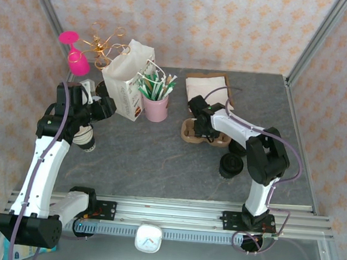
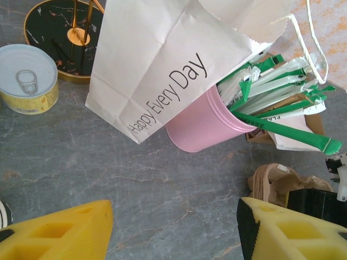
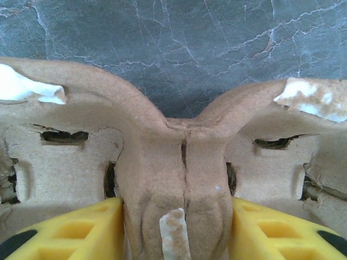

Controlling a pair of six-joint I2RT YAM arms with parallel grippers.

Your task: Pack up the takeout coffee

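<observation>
The takeout coffee (image 1: pixel 232 165) stands at the right of the table, its round black lid seen from above, just in front of my right arm's elbow. The brown cardboard cup carrier (image 1: pixel 188 131) lies at the table's middle right. My right gripper (image 1: pixel 199 125) is down on it. In the right wrist view the yellow fingers (image 3: pixel 81 230) press both sides of the carrier's middle ridge (image 3: pixel 173 162). My left gripper (image 1: pixel 105 107) hovers beside the white paper bag (image 1: pixel 126 83), open, with bare table between its fingers (image 2: pixel 59 233).
A pink cup of green sachets (image 1: pixel 156 107) stands right of the bag. Napkins (image 1: pixel 207 87) lie behind the carrier. A tin can (image 2: pixel 27 78) and a gold stand on a black base (image 2: pixel 59 32) sit left of the bag. A second black round thing (image 1: pixel 238 149) sits behind the coffee.
</observation>
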